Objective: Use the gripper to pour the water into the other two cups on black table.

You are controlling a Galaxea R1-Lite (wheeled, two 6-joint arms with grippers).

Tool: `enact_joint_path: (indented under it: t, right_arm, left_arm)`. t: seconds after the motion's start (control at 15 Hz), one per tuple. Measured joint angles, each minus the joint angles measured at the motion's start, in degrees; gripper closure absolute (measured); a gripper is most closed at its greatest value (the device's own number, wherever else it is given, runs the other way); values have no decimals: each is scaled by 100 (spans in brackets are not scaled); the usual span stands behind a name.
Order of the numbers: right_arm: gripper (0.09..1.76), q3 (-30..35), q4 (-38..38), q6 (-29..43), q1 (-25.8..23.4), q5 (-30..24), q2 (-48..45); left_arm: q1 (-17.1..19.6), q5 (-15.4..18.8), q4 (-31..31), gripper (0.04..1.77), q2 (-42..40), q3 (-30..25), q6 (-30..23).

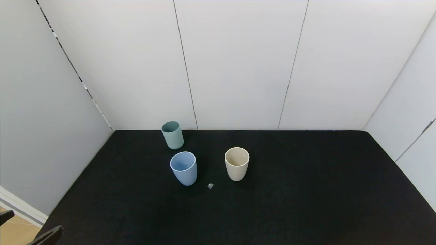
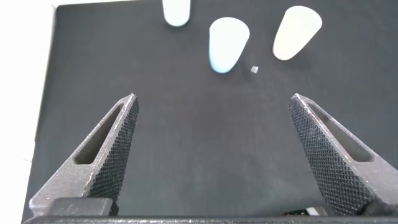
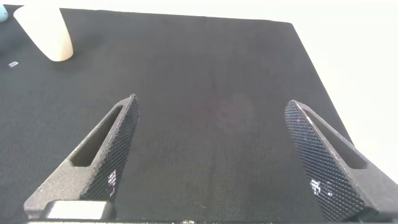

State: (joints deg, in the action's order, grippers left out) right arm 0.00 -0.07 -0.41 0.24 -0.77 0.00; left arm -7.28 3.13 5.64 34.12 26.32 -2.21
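Three cups stand upright on the black table. The teal green cup is at the back, the light blue cup is in front of it, and the cream-beige cup is to their right. All three show far off in the left wrist view: green, blue, beige. My left gripper is open and empty, raised at the table's near left corner. My right gripper is open and empty over bare table; the beige cup is far from it.
A tiny clear cube lies on the table between the blue and beige cups, a little nearer me; it shows in the left wrist view too. White walls close the table at the back and both sides.
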Motion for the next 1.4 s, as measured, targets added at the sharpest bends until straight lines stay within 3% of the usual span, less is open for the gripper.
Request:
enact_joint_path:
  t: [0.4,0.8,1.2,1.4]
  right_arm:
    - [14,0,0,0,0,2,0]
    - [14,0,0,0,0,0,0]
    - [14,0,0,-2,0,2,0]
    - [14,0,0,0,-2,2,0]
  left_arm:
    - [463,402,827,9,-1259,-55,185]
    - [668,455,1017,9,-2442,-617,341]
    - [707,394,571,9,-3129,-1340,396]
    - [709,362,6,9,-3212,-1836,877]
